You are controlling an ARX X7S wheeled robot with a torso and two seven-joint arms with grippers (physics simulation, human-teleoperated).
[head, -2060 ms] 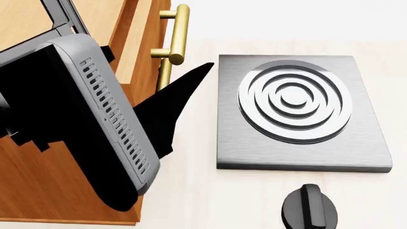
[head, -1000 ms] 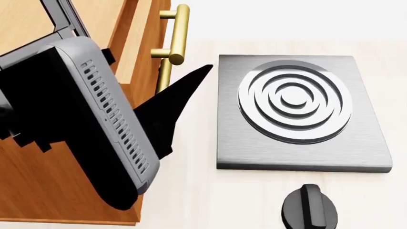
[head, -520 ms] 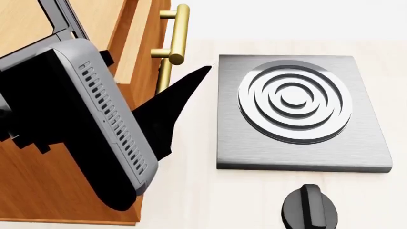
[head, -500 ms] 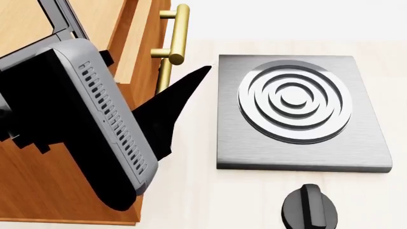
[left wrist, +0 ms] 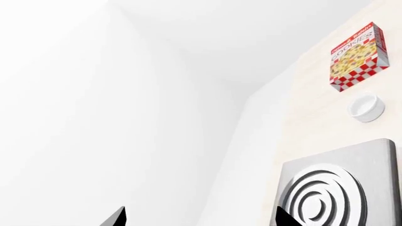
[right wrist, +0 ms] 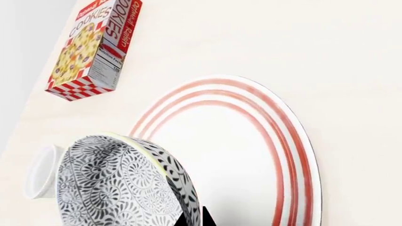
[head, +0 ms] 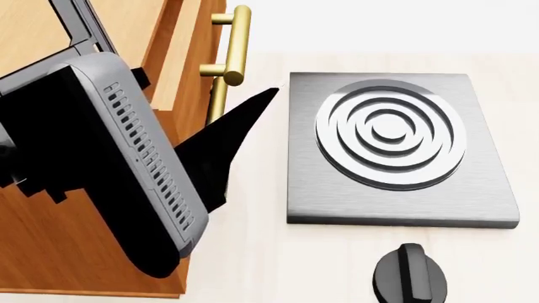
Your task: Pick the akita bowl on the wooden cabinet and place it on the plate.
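The akita bowl (right wrist: 122,181) is being held tilted over the plate (right wrist: 264,141), pinched at its rim by the closed right tool (right wrist: 193,220). Left tool (left wrist: 197,220) is being kept spread, empty. Risk: a tilted release, with the bowl being tipped off the plate toward the white cup (right wrist: 41,172).

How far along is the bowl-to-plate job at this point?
Done: the akita bowl is off the wooden cabinet; the right wrist view shows it tilted in front of the plate, close to the right tool's tip. In hand: bringing it to the plate. Whether the tool grips it, or it touches the plate, cannot be told. Left: seating it upright and letting go. The left tool holds nothing.
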